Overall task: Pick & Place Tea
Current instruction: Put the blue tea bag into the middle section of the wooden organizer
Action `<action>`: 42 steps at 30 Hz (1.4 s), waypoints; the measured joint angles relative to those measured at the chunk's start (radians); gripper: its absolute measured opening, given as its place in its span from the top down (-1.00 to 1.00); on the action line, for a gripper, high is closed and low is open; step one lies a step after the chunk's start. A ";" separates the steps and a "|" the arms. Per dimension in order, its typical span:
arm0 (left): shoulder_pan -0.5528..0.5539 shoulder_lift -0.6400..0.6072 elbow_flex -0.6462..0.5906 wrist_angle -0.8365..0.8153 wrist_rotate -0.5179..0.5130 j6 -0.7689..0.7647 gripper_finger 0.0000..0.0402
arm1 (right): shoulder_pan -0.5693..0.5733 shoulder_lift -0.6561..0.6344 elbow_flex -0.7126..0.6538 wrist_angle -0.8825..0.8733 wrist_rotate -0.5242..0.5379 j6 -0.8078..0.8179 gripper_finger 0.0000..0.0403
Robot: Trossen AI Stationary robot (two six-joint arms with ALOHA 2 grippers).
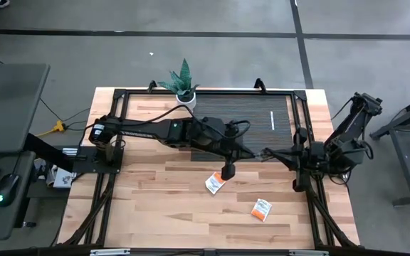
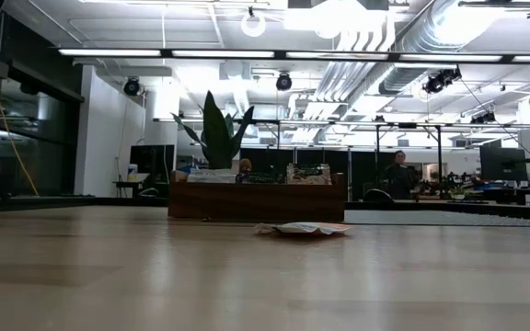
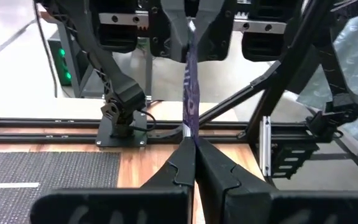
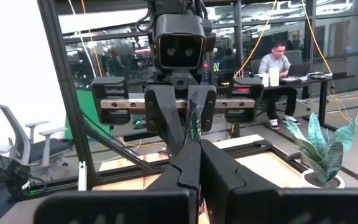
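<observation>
Both grippers, left (image 3: pixel 193 163) and right (image 4: pixel 199 163), were clamped on one dark tea sachet (image 3: pixel 190 93) held edge-on between them, mid-table above the wood. Two orange-and-white sachets (image 1: pixel 215 183) lay near. A mistimed release could tear or drop it.

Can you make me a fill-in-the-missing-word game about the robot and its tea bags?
1. The left end effector and the right end effector are both ____ on one dark tea sachet held between them.
2. ____ white-and-orange sachets lie on the wooden table.
3. The green plant stands in a ____ pot.

Missing words: shut; Two; white
</observation>
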 joint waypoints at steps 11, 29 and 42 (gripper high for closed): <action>0.000 0.000 0.000 -0.019 0.034 -0.014 0.36 | 0.000 0.001 -0.001 -0.005 0.054 0.006 1.00; 0.067 -0.240 -0.006 -0.451 -0.166 0.075 0.16 | -0.134 0.112 -0.001 -0.387 -0.025 0.477 1.00; 0.103 -0.676 -0.800 0.029 -0.095 -0.074 0.31 | -0.557 0.250 0.001 -0.230 -0.507 0.434 1.00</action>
